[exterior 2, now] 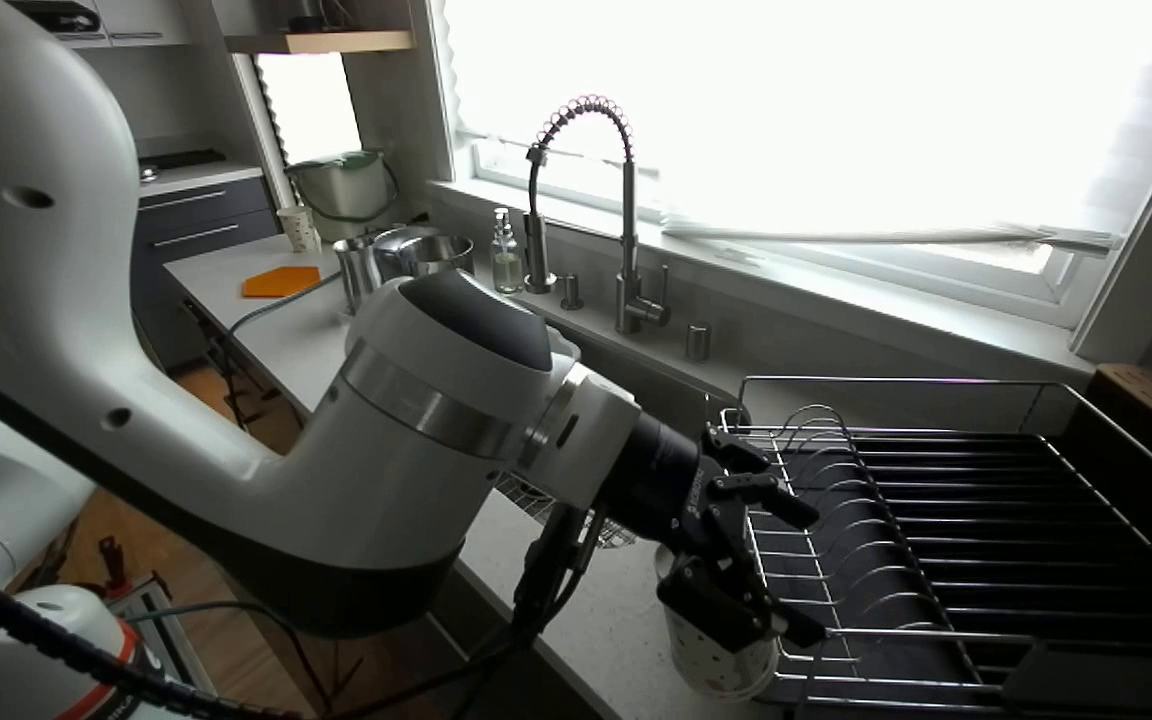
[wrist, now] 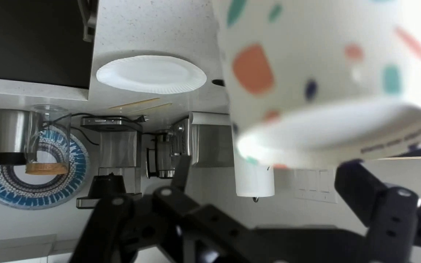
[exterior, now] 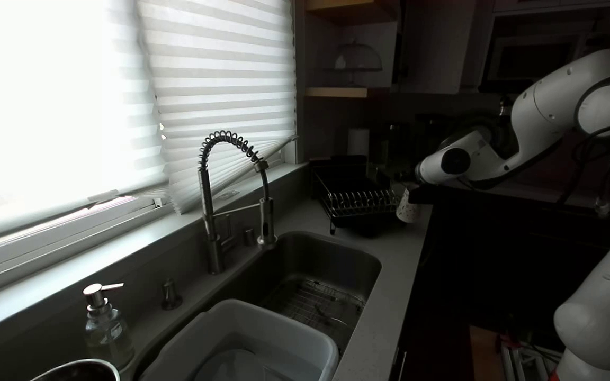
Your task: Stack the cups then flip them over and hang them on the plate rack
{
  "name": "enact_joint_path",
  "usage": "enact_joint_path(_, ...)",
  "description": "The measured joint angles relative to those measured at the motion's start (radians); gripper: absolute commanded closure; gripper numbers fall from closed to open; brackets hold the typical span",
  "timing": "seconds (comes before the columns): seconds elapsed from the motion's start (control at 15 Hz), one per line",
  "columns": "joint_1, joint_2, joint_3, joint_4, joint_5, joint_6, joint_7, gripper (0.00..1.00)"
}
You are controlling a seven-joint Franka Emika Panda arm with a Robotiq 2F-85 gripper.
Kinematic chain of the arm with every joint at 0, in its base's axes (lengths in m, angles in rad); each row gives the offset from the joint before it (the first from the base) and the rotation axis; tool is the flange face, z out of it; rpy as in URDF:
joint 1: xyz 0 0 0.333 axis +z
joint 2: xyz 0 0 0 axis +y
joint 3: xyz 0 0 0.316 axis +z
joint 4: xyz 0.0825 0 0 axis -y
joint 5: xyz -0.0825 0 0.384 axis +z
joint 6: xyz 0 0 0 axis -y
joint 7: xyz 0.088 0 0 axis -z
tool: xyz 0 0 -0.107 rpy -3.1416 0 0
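Observation:
A whitish speckled cup (exterior: 407,209) is upside down, base up, beside the plate rack's near corner. It also shows in an exterior view (exterior 2: 721,660) and, large and blurred, in the wrist view (wrist: 323,73). I cannot tell whether another cup is nested with it. A similar cup (exterior 2: 299,228) stands on the far counter. The silver wire plate rack (exterior: 363,203) shows in both exterior views (exterior 2: 861,540). My gripper (exterior 2: 812,572) is open at the rack's edge, fingers pointing over it. In the wrist view the gripper (wrist: 265,168) has its fingers wide apart, with one tip close to the cup's base edge.
The sink holds a large white tub (exterior: 284,333). A coiled-spring faucet (exterior: 207,211) rises behind it. A white paper plate (wrist: 152,75) lies on the counter in the upside-down wrist view, with a paper towel roll (wrist: 254,179) behind. An orange board (exterior 2: 281,281) lies on the far counter.

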Motion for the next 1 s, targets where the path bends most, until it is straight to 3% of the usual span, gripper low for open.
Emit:
enact_joint_path(0.2,-0.010,-0.001,-0.009,-0.003,0.099,0.035,-0.045,0.00)
enact_joint_path(0.6,0.059,0.003,-0.169,-0.098,0.570,0.166,-0.417,0.00)
enact_joint_path(1.0,0.153,-0.027,-0.188,-0.168,1.035,0.178,-0.763,0.00)
